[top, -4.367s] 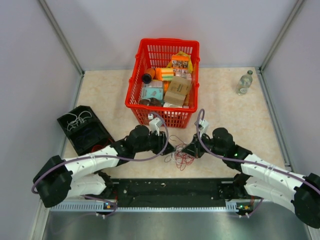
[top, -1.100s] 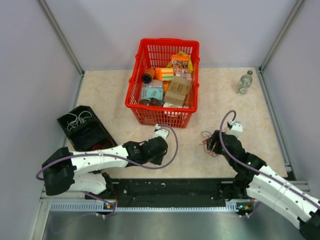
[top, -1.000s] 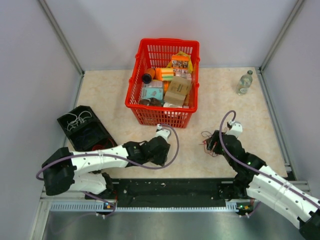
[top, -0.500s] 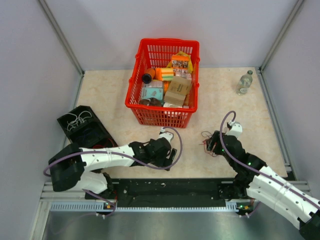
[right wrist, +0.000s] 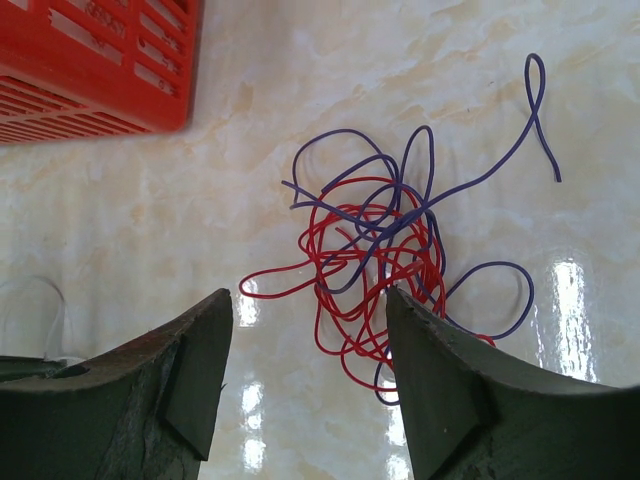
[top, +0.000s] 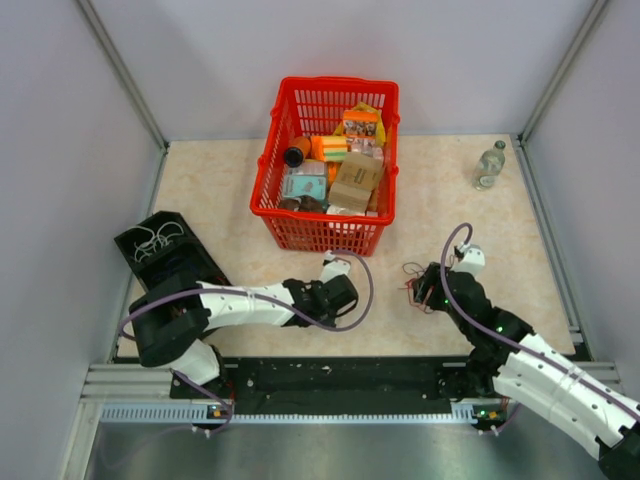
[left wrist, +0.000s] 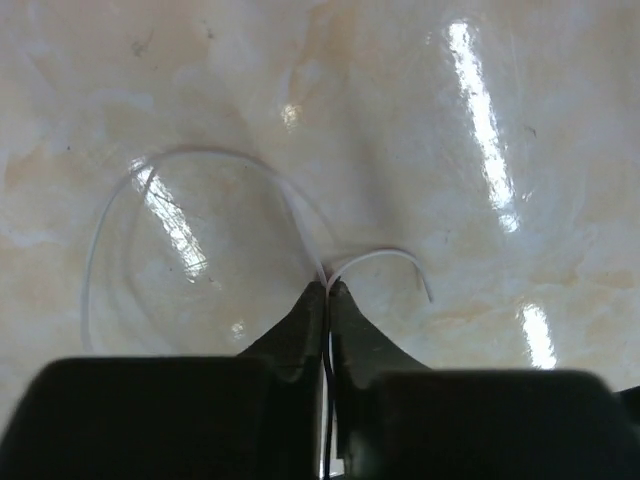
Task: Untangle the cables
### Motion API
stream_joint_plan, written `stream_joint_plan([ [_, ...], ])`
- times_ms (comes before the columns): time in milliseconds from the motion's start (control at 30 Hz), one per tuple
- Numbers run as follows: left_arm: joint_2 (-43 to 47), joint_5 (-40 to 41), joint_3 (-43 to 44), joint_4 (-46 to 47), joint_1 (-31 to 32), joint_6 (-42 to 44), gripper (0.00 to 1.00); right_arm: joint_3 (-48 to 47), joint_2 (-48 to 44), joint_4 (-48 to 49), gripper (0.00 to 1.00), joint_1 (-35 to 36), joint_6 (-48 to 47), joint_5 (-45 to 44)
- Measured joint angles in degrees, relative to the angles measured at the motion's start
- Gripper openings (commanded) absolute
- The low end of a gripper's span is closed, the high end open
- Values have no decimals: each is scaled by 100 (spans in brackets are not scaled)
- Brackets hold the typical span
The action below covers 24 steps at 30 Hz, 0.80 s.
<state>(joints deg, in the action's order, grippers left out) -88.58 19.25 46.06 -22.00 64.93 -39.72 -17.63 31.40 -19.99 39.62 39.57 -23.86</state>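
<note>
Left gripper (left wrist: 327, 288), pinching a white wire (left wrist: 385, 253) at its very tips, may let the slick strand slip out if pulled sharply.

A robotics lab test cell, seen from above. Plain pale panel walls (top: 60, 120) on metal frame posts (top: 120, 70) enclose a marble-patterned tabletop (top: 220, 180) on three sides. Two white-and-black robot arms, left (top: 240, 303) and right (top: 520, 350), are bolted to a black rail (top: 340, 375) at the near edge. Props include a red plastic basket (top: 320, 232) of packaged goods at far centre, a black tray (top: 170, 262) at left and a small clear bottle (top: 488, 166) at far right.
</note>
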Motion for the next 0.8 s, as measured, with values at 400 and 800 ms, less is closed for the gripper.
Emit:
stream_joint_plan([
  [400, 2763, 695, 48, -1189, -1307, -70, 0, 0, -94, -7, 62, 0, -76, 0],
  [800, 3178, -15, 1434, -1648, -6699, 1102, 0, 0, 7, 94, 62, 0, -203, 81],
])
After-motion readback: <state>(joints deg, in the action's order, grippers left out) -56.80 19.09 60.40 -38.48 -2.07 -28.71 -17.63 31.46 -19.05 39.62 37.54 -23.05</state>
